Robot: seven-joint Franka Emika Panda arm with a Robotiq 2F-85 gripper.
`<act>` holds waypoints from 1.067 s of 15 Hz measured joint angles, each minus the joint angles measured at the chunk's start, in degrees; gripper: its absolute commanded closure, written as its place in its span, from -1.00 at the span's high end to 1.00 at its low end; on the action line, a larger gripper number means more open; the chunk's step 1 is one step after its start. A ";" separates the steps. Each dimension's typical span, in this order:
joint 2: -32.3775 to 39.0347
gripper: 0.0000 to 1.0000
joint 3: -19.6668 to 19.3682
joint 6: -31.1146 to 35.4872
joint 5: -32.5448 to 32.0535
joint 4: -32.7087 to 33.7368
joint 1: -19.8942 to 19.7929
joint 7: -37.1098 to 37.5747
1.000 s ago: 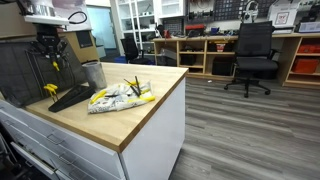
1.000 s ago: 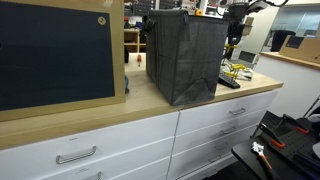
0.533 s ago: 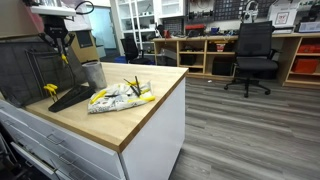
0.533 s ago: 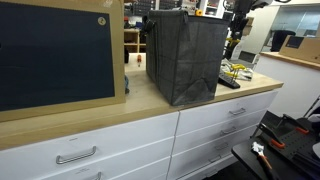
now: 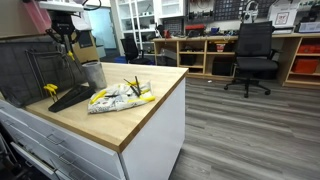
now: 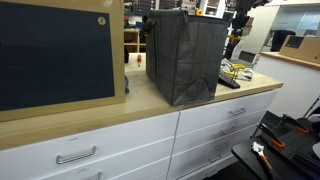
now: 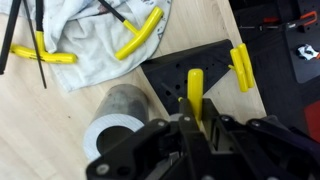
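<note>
Spanning both exterior views, the wooden-topped bench with white drawers below carries everything here. A dark panel in a wooden frame stands on it in an exterior view, and just beside it is a gray fabric bin with upright walls. Beyond the bin, toward the bench's free end, a crumpled white cloth lies about midway between the long edges, with yellow-handled tools spread on it. Between the cloth and the bin, a black triangular plate lies flat on the wood, with two yellow-handled hex keys at one of its edges. A gray cylinder stands upright just beside the plate, on the side nearer the bench's back edge, apart from the cloth. The arm comes down from above this end of the bench. Its fingers are closed on the yellow handle of a hex key, which shows in the wrist view pinched between them and pointing out past their tips. The key hangs in the air, clear of the wood, over the black plate and well above the cylinder's rim. In an exterior view the handle shows as a small yellow piece at the fingers.
</note>
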 measured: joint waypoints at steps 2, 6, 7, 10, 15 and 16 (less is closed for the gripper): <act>0.00 -0.92 0.00 -0.02 0.00 0.00 0.00 0.00; 0.15 -0.92 0.07 -0.02 0.18 -0.57 0.00 0.00; 0.22 -0.92 0.26 0.04 0.21 -1.26 0.03 0.00; 0.41 -0.92 1.20 0.10 0.72 -3.83 0.37 0.00; 0.57 -0.92 3.14 -0.16 0.81 -7.15 1.79 -2.35; 0.61 -0.92 3.45 -0.40 1.01 -7.78 2.09 -3.68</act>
